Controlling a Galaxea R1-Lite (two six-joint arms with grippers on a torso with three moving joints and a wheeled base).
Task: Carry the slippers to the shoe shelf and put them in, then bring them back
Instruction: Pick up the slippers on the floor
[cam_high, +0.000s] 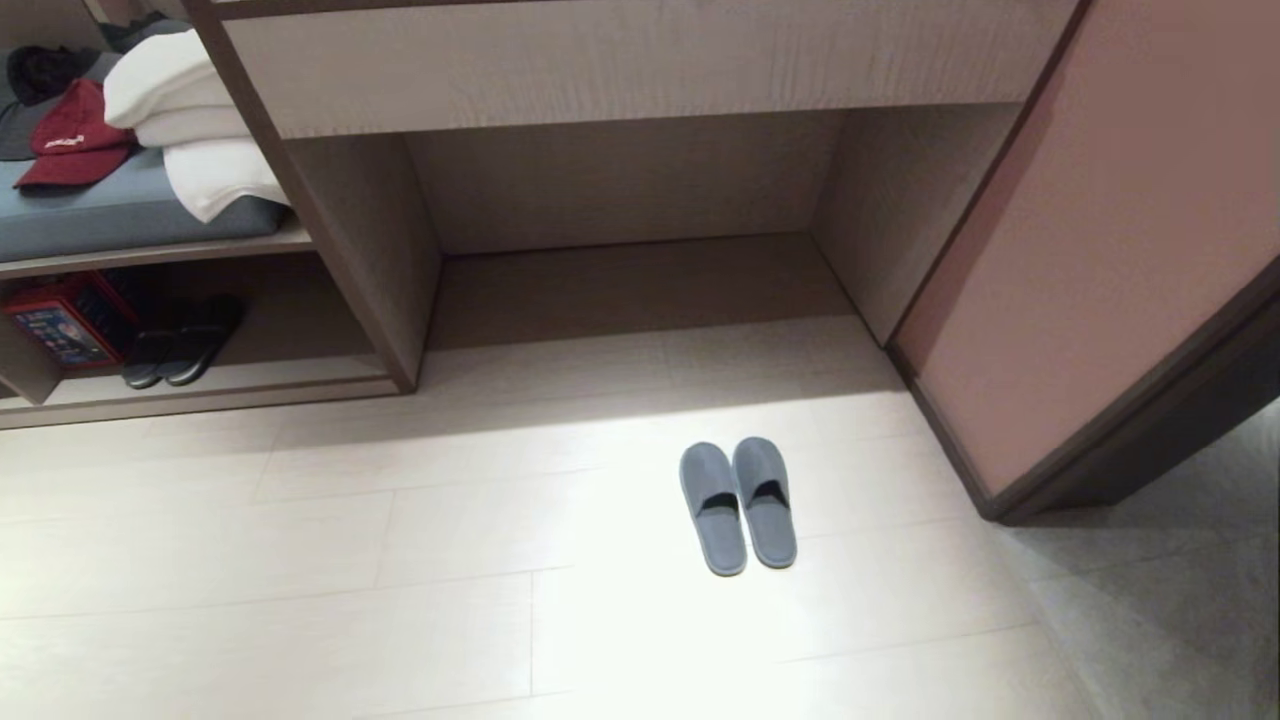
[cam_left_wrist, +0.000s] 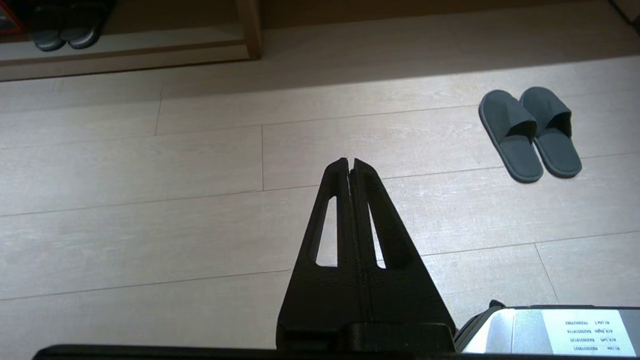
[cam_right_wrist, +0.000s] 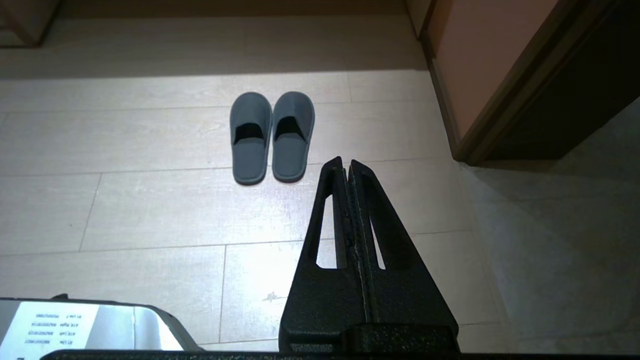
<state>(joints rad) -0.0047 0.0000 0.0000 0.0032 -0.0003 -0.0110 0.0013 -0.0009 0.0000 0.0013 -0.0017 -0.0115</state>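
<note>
Floor under our grippers: pale plank floor (cam_high: 300, 560), bare beneath both parked tools.
Shoe shelf: we take the beige wood-grain cubby (cam_high: 640, 290) beyond the slippers to be the shoe shelf; it lies well ahead of both tools.
Side shelving: ahead and to our left, a black pair (cam_high: 180, 345) on the low board, white folded linen (cam_high: 190, 130) and a red cap (cam_high: 70, 135) above.
Right gripper (cam_right_wrist: 347, 165): fingers pressed together, holding nothing, hanging over the floor.
Left gripper (cam_left_wrist: 350, 165): fingers pressed together, holding nothing.
Slippers (cam_high: 738, 505): side by side, touching, flat on the floor; just ahead of our right tool and slightly to its left, well off to the right of our left tool.
Handling: we judge them light, thin and floppy; we would pinch both toe bands together, or the two inner sole edges, expecting the heels to droop.
Writing: small print on a white sticker (cam_left_wrist: 585, 337) on our body shows upside down, too small to read; white script on the cap is unreadable.
</note>
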